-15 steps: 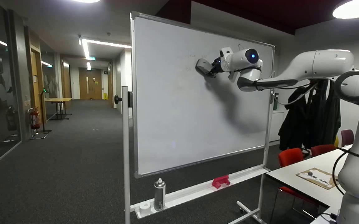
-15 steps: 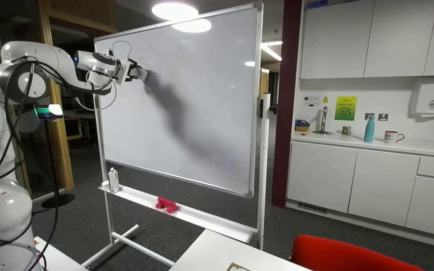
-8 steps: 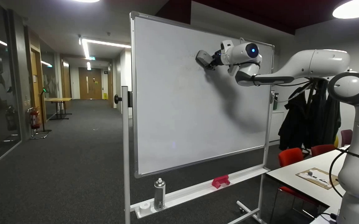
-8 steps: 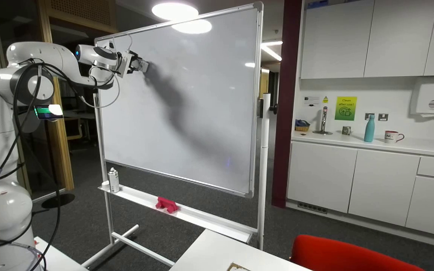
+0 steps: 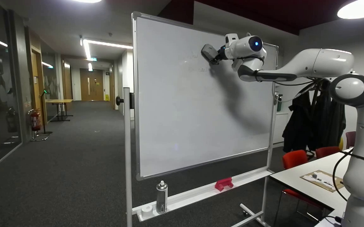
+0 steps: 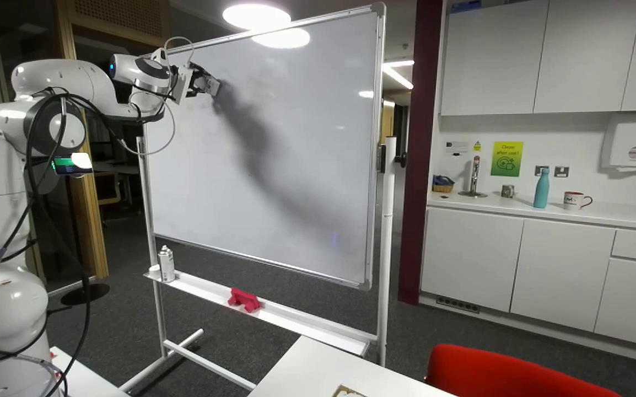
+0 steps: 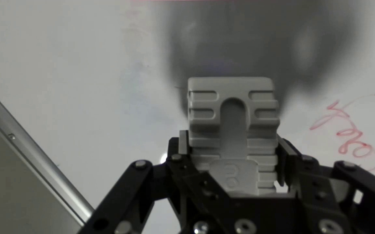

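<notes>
Whiteboard eraser [image 7: 233,130] is pinched between the jaws, against or just off the upper part of the whiteboard [image 5: 185,126] (contact is hard to judge). The grasp is made; wiping looks unfinished, since red handwriting [image 7: 350,133] and pale bluish smudges [image 7: 134,81] show, with faint lettering [image 5: 197,69] in an exterior view.

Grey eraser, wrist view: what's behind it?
The whiteboard. Around the grey eraser, a dark shadow shows above, faint smudges to the left and a red scribble to the right. The patch directly behind it is covered, so any marks there can't be seen.
</notes>
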`<state>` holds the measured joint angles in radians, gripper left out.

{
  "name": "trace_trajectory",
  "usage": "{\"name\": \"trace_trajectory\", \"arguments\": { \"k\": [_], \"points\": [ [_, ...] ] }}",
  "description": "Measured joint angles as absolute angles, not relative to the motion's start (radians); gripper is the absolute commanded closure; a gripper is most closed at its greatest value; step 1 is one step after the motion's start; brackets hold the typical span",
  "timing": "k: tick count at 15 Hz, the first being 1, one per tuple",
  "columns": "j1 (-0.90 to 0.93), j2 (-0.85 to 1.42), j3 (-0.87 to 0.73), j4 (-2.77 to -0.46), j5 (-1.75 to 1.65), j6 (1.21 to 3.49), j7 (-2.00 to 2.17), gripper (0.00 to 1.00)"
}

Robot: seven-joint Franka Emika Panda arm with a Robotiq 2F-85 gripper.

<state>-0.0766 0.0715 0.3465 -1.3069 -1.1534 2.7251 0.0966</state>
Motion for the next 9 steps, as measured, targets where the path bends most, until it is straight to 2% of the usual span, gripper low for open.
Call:
{"name": "trace_trajectory", "arguments": {
  "k": [9],
  "points": [
    [-0.07,0.102,0.349,-1.274,-1.145,2.71,0.084,0.65]
  ]
}}
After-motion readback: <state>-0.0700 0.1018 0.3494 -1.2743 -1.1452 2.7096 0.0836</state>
